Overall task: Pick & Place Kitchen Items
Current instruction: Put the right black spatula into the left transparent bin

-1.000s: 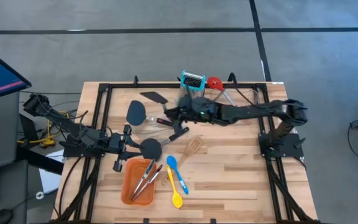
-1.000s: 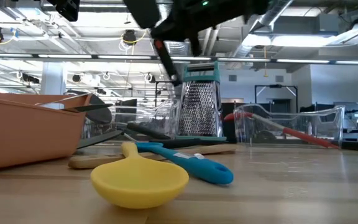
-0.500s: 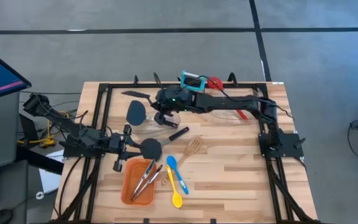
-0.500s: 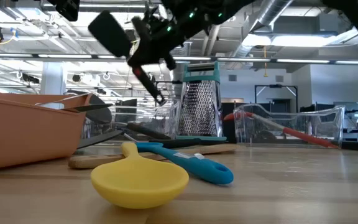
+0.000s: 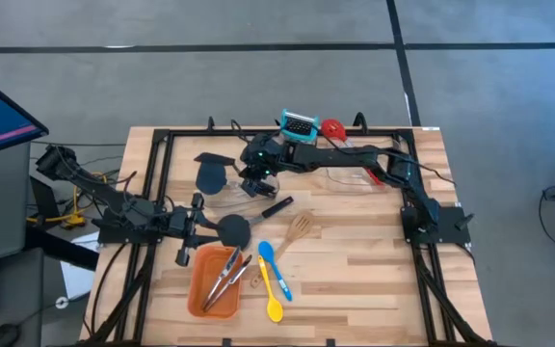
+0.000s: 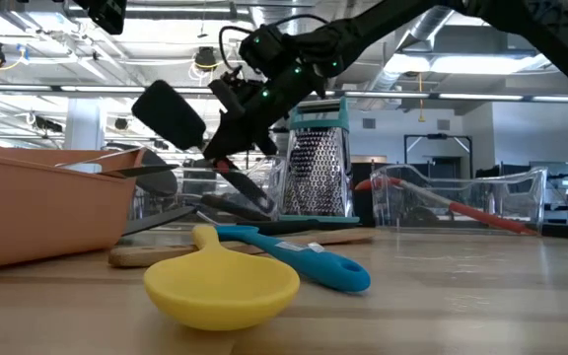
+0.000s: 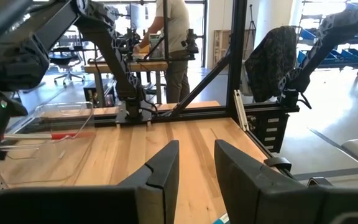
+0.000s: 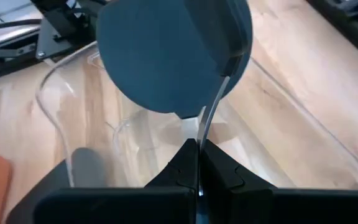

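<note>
We have the right gripper clamped tight on the thin metal neck of a black spatula, left of centre in the overhead picture — the pinch sits low on the shank, so the broad blade sticks out past the fingertips and hangs clear of the table. In the right wrist picture the blade shows nearly edge-on in the upper middle, with the curved wall of a clear bin beneath it, which suggests we are carrying it over that bin to drop it in. The left gripper waits at the left edge of the table, its fingers a narrow gap apart and holding nothing.

The other utensils lie lower in the overhead picture: tongs rest inside the orange tray, while the blue spoon, yellow spoon and wooden spatula sit on the bare table just to its right — not yet sorted, we judge.
</note>
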Controlling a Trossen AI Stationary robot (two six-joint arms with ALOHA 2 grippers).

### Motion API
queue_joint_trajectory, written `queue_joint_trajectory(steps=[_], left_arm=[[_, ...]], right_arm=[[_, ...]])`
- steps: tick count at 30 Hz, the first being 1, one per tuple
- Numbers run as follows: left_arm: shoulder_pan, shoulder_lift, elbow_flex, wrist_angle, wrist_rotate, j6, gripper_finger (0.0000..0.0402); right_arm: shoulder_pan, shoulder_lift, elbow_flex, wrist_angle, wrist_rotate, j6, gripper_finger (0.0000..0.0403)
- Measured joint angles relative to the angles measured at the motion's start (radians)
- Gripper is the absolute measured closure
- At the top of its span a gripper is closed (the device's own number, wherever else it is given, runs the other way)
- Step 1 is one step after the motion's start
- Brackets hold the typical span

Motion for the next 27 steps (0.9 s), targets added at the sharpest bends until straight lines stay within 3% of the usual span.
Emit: queue_joint_trajectory(steps=[18,27], left_arm=[[0.000,0.000,0.000,0.000,0.000,0.000,0.0311],[0.000,0.000,0.000,0.000,0.000,0.000,0.0311]], right_arm=[[-0.011,-0.004,0.002,-0.059,-0.027,0.026,0.0399],[-0.005,-0.004,0.022,-0.054,-0.024,-0.009,0.0305]])
